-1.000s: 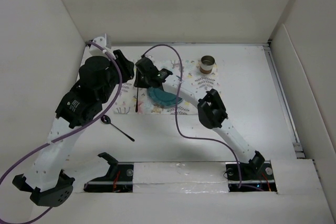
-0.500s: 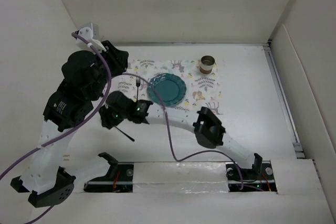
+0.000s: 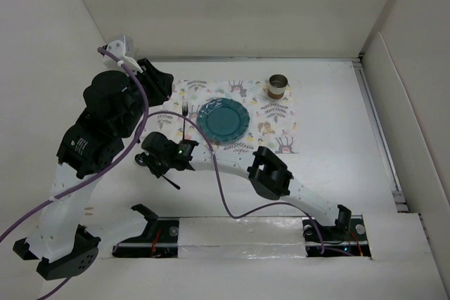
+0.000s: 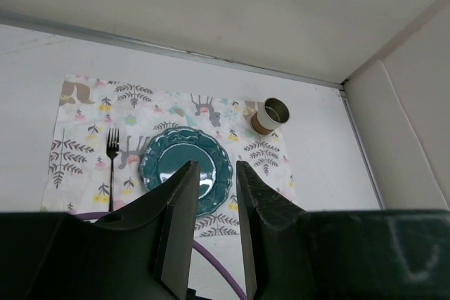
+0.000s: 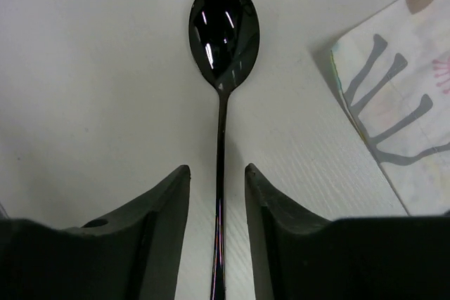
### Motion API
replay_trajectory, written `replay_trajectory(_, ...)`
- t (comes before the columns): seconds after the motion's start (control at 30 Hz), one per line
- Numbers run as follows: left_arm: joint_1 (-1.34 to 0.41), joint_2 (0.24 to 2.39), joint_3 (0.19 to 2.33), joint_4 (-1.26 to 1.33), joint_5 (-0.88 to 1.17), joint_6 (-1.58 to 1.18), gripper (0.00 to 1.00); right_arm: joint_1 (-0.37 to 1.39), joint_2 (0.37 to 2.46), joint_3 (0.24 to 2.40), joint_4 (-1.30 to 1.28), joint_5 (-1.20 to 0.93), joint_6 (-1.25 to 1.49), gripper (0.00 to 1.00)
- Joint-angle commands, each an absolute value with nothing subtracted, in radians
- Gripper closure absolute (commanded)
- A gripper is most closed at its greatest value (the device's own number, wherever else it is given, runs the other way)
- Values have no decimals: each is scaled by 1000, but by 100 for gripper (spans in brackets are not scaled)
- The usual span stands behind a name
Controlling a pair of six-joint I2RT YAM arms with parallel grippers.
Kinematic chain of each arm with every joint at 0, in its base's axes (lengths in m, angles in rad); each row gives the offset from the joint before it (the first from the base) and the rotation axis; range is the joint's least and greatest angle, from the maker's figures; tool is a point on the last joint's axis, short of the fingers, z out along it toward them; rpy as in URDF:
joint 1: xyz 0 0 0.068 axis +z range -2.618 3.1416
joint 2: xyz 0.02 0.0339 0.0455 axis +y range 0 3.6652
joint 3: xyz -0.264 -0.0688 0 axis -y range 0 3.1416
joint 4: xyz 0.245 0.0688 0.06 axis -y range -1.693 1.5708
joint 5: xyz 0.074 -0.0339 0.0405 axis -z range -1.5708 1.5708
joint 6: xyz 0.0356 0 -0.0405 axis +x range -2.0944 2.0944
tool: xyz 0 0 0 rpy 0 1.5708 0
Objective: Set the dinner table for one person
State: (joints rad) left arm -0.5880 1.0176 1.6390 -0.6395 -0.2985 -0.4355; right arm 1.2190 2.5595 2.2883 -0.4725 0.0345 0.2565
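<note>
— Where is the dinner table point(image 3: 330, 166) seen, and what is laid on it?

— It is seen as the large plain white surface in front of both arms. A floral placemat point(image 3: 271, 121) is spread on its far middle part. A teal plate point(image 3: 223, 119) is set near the middle of the placemat. A dark fork point(image 3: 185, 119) is laid just beside the plate on its left, with the tines turned to the far wall. A small brown cup point(image 3: 278, 86) is placed upright at the far right corner of the placemat.

— And the spoon?

— A dark spoon point(image 5: 223, 33) is laid flat on the bare table, close to the near left corner of the placemat and not touching it. In the right wrist view the bowl is turned away from the camera and the handle runs toward it.

— How is the right gripper point(image 5: 217, 173) held?

— It is lowered over the spoon. Its fingers point(image 5: 165, 216) are kept apart, one on each side of the handle. A gap is seen between the handle and each finger, so nothing is clamped.

— And the left gripper point(image 4: 216, 170)?

— It is raised above the left side of the table and is turned toward the placemat. Only a narrow gap is left between its two fingers, and nothing is held there; the plate is seen through this gap. A purple cable point(image 3: 140, 114) is hung along the left arm.
</note>
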Motion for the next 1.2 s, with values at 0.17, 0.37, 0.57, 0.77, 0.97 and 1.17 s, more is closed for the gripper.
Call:
replay_trajectory(0.17,-592,1006,1620,-607,-296,-436,75,1233,2488,2293,-451,49,213,53)
replay_trajectory(0.37,-592,1008,1618,-603,-298,-433,75,1224,2556,2292,-466,34,229,52)
replay_trajectory(0.57,-592,1003,1615,-607,-308,-431,75,1224,2615,2255,-436,57,244,62)
replay_trajectory(0.77,-592,1000,1623,-611,-321,-426,75,1224,2606,2209,-411,97,258,99)
replay_trajectory(0.97,-592,1014,1657,-588,-351,-411,71,1197,2356,2052,-321,97,322,100)
replay_trajectory(1.17,-592,1051,1704,-500,-353,-368,66,1062,2010,1757,-199,44,400,100)
